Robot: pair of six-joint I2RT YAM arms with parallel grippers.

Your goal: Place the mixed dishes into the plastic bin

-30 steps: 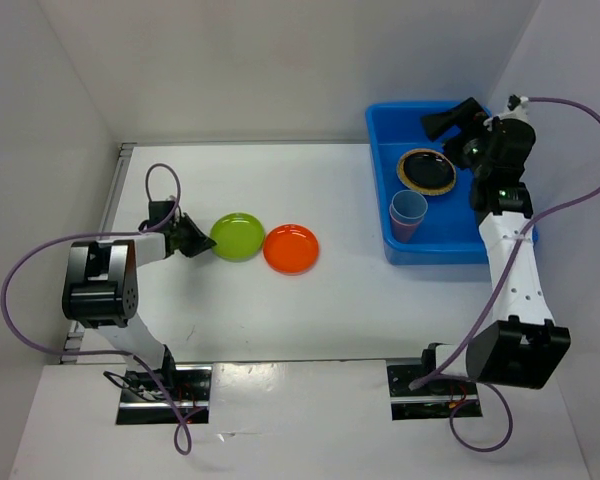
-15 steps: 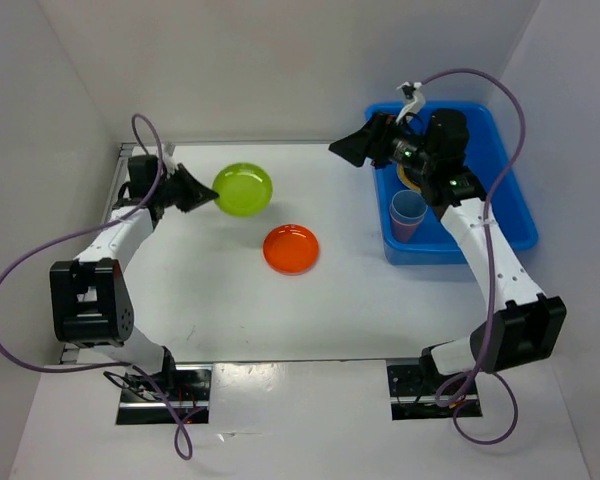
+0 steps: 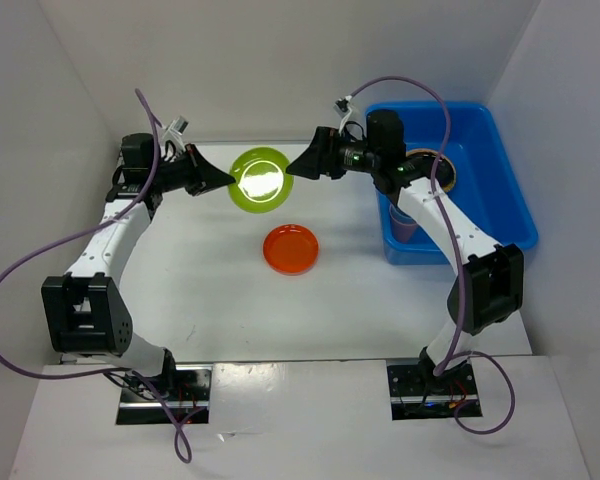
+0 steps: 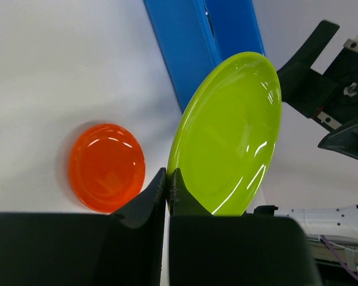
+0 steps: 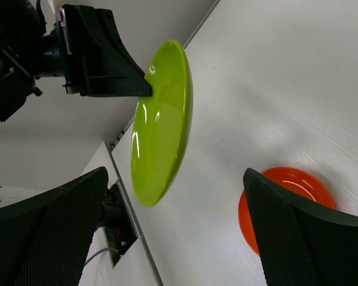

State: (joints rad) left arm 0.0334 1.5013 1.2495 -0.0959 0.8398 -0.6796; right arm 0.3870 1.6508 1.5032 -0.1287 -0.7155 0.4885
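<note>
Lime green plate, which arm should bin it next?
Right. The open right hand faces the round lime green plate pinched in the left hand, and the blue plastic bin sits beside it.

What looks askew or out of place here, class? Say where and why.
The lime green plate is tilted on edge, pinched at its rim by the shut left claw, with the open right claw facing it. The orange plate lies flat on the table, outside the blue bin.

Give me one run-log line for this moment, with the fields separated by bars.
left gripper: shut on lime green plate, in air | right gripper: open, facing that plate | orange plate: on table
</note>
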